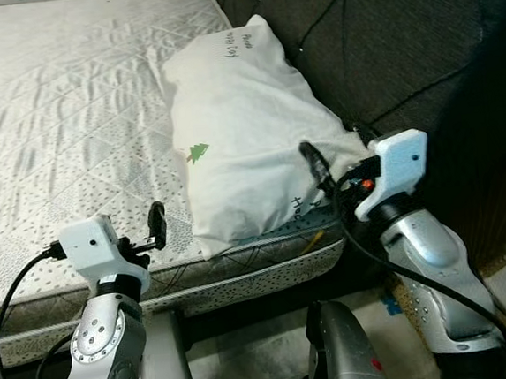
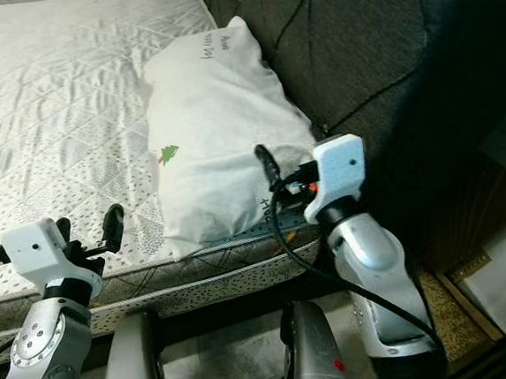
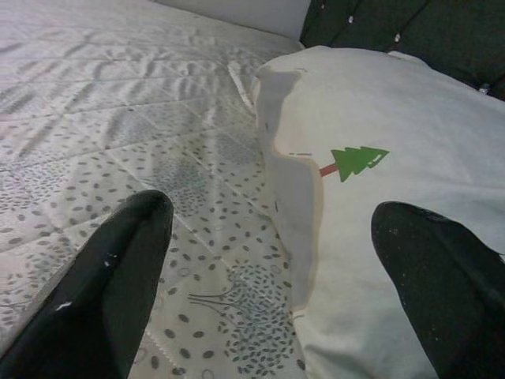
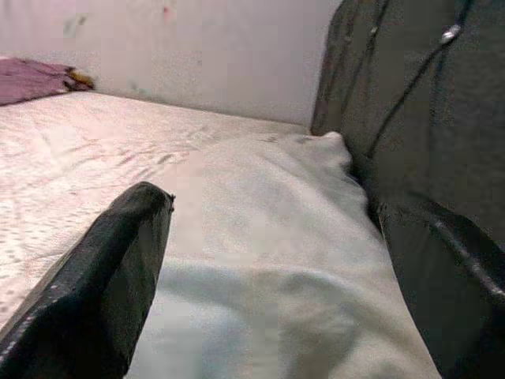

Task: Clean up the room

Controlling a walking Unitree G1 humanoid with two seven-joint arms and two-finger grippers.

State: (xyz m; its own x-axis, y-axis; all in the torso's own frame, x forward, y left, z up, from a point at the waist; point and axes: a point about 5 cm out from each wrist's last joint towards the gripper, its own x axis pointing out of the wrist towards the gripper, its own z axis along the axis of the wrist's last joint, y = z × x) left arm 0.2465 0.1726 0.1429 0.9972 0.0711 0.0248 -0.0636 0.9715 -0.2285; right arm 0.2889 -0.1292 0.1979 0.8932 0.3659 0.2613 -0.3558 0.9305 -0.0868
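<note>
Both jaws gape wide and hold nothing. The right gripper (image 4: 268, 284) straddles the near corner of the white pillow (image 1: 248, 128), the left gripper (image 3: 276, 276) faces its side edge, likely to lift it. It lies on the mattress (image 1: 60, 109) against the dark headboard (image 1: 400, 44).

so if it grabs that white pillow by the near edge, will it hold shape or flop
Probably flop: the pillow looks soft, its cover creased and loose at the near edge. It is likely light for its bulk, so the open left gripper and right gripper could lift it. Pushed, it should slide over the mattress, not roll.
</note>
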